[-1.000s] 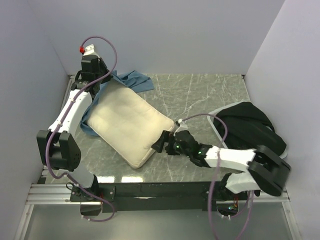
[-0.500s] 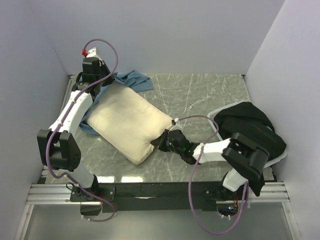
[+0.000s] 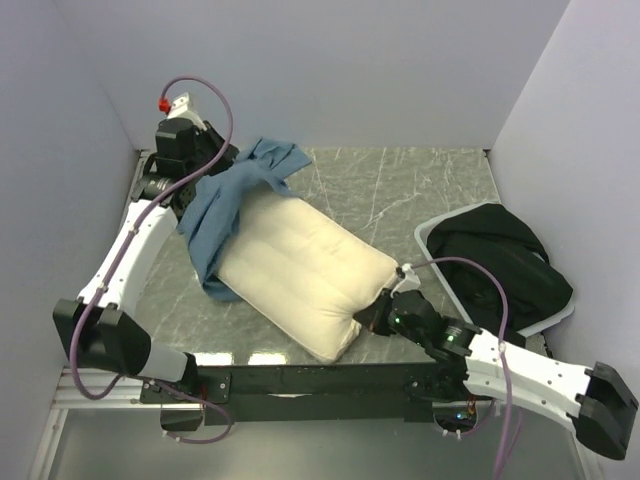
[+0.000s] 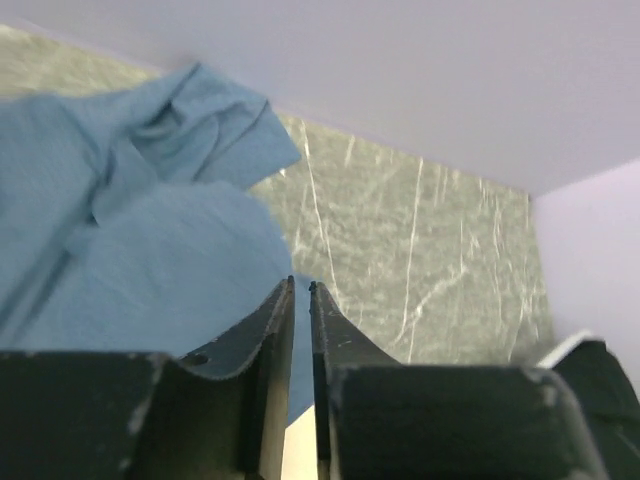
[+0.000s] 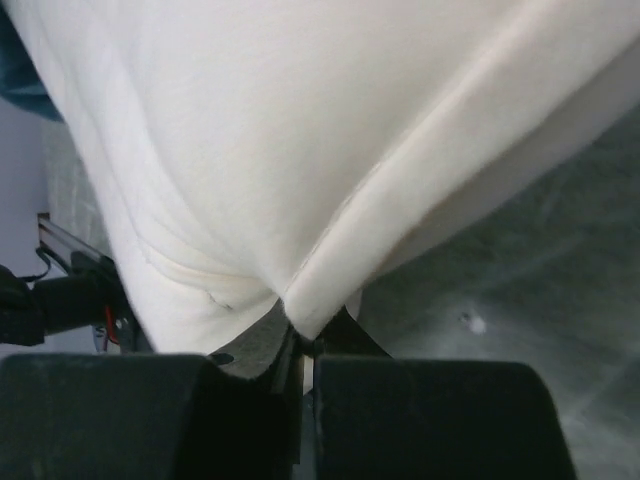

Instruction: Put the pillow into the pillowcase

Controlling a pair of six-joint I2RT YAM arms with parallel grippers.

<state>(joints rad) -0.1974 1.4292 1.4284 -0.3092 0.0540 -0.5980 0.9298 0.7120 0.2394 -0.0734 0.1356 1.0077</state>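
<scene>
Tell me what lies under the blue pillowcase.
The pillowcase drapes over the pillow's far left end, hiding that end. Whether the pillow is inside it or merely beneath cannot be seen.

The overhead view looks down from behind the arm bases toward 12 o'clock. The left wrist view faces 1 o'clock across the tabletop (image 4: 420,250). The right wrist view sits very close against the pillow (image 5: 300,130), shared with the overhead.

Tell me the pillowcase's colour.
Plain dusty blue, no print; the pillowcase shows best in the top external view.

Cream-white pillow (image 3: 305,278), dusty-blue pillowcase (image 3: 225,205), grey-veined marble table (image 3: 400,190)
</scene>
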